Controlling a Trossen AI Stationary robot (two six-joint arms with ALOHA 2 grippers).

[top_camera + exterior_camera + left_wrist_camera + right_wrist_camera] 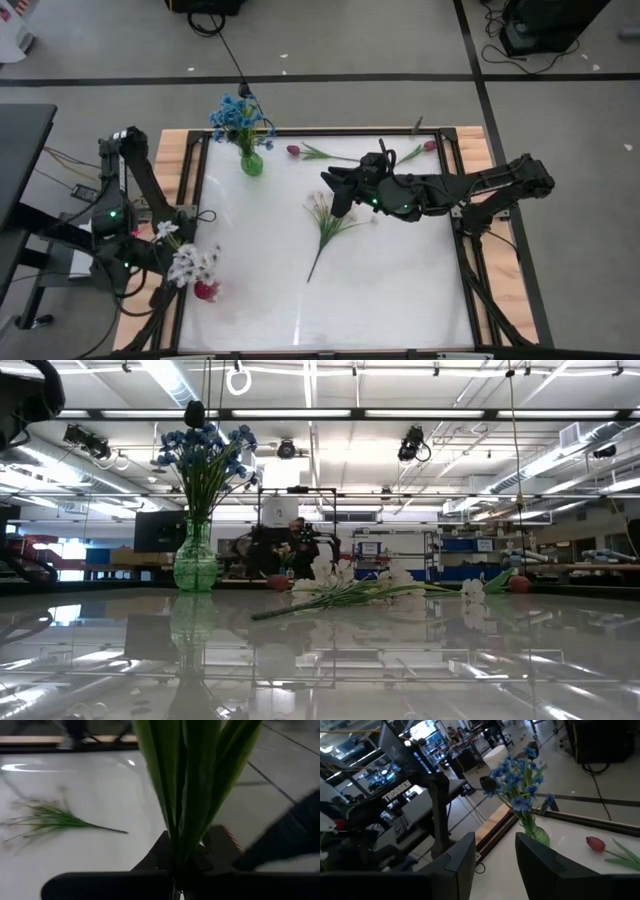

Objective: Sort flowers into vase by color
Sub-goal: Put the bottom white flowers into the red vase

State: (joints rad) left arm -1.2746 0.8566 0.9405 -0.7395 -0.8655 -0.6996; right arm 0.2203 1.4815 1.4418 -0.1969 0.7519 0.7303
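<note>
My left gripper (180, 862) is at the table's left edge, shut on a white-blossomed sprig (190, 262) beside a small red vase (207, 291). My right gripper (492, 857) is open and hovers over the table's middle (335, 192), just beyond the blossom end of another white sprig (325, 225) that lies flat on the table. A green glass vase (251, 163) near the far edge holds blue flowers (238, 115), which also show in the low view (205, 450). Two dark pink tulips (294, 150) (429, 146) lie along the far edge. My left gripper pinches the white sprig by its bundle of green stems and leaves (181, 837) between the two fingers. The leaves rise straight away from the fingers. The sprig is clear of the table; whether its lower end is in the red vase, I cannot tell.
The table has a white glossy top (400, 280) in a dark frame with wooden side strips (170, 170). There is free room in its near right half. A cable (225, 45) runs over the floor beyond the far edge.
</note>
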